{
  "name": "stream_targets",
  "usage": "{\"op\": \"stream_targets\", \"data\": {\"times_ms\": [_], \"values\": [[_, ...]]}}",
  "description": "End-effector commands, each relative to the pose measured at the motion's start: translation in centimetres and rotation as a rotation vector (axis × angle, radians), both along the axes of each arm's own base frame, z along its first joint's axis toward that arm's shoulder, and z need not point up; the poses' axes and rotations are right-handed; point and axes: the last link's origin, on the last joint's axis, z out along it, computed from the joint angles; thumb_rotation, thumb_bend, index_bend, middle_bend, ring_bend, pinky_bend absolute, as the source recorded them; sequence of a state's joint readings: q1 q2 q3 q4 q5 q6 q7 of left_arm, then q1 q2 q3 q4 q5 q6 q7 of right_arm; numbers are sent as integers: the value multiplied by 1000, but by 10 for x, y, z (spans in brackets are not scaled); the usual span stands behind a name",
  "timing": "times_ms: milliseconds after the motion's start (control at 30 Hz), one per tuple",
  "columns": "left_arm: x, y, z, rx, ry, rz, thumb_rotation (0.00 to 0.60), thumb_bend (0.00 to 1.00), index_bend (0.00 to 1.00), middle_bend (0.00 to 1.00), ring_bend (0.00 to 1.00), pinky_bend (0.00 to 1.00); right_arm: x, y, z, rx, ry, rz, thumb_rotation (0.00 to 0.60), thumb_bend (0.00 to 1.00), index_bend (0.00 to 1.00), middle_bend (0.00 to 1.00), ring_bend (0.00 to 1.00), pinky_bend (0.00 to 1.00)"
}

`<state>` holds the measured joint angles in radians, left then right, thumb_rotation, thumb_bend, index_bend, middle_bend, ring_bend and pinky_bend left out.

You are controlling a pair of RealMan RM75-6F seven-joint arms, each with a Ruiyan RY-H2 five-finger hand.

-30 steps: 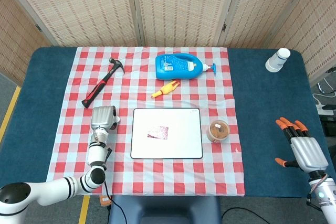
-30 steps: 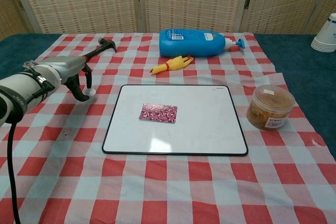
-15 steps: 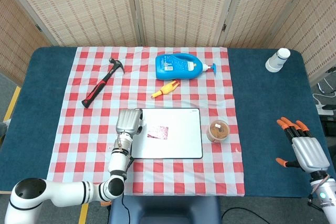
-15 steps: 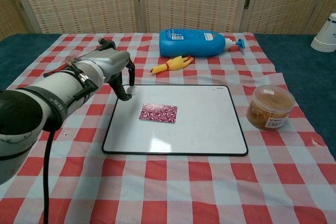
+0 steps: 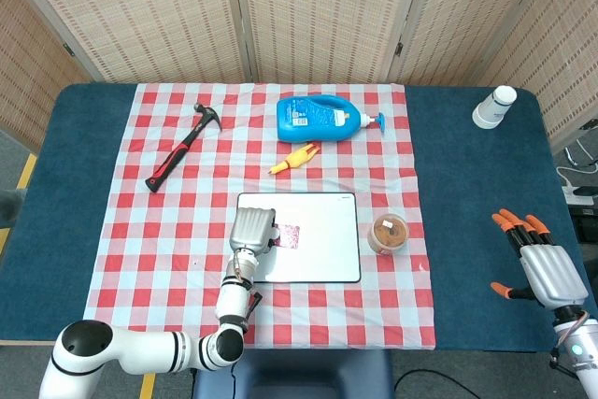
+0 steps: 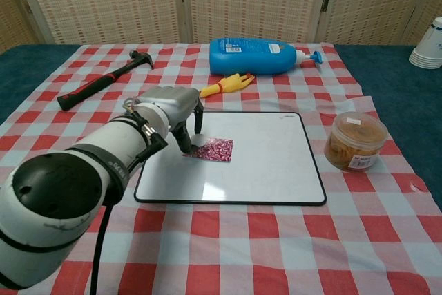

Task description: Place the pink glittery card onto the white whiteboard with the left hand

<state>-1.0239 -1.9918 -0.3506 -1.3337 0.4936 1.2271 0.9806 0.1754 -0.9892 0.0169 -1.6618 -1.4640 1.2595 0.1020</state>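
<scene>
The pink glittery card (image 6: 217,150) lies flat on the white whiteboard (image 6: 266,167), left of the board's middle. My left hand (image 6: 177,112) hangs over the board's left part with its fingers pointing mostly forward. Its fingertips (image 6: 186,145) touch the card's left end. From the head view, the left hand (image 5: 253,229) hides the left part of the card (image 5: 291,235) on the whiteboard (image 5: 322,263). My right hand (image 5: 538,266) hovers far to the right over the blue table, fingers spread, holding nothing.
A hammer (image 5: 182,158) lies at the back left. A blue pump bottle (image 5: 322,119) and a yellow rubber chicken (image 5: 294,158) lie behind the board. A tub of rubber bands (image 6: 356,141) stands right of it. Stacked cups (image 5: 492,106) stand at the far right corner.
My left arm has swung right, from beside the board's left edge to over the board, and its fingertips now reach the card. The card and right hand have not moved.
</scene>
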Motion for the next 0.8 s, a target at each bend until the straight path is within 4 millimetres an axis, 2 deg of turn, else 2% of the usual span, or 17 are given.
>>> {"op": "stream_targets", "data": {"times_ms": [33,200,800], "values": [[3,-2,-5,-12,3,-2,600,334,535,1000,1000,1000,-1,0,1,-3,-3,-3,600,40,0,0,0,0],[9,-4,-11,-15,3,-5,600,335,536,1000,1000,1000,-1,-1,2,-2,-7,-3,600,40,0,0,0,0],[13,-3,-13,12,-10,-7,600,335,536,1000,1000,1000,-1,0,3,-4,-13,0,600,40,0,0,0,0]]}}
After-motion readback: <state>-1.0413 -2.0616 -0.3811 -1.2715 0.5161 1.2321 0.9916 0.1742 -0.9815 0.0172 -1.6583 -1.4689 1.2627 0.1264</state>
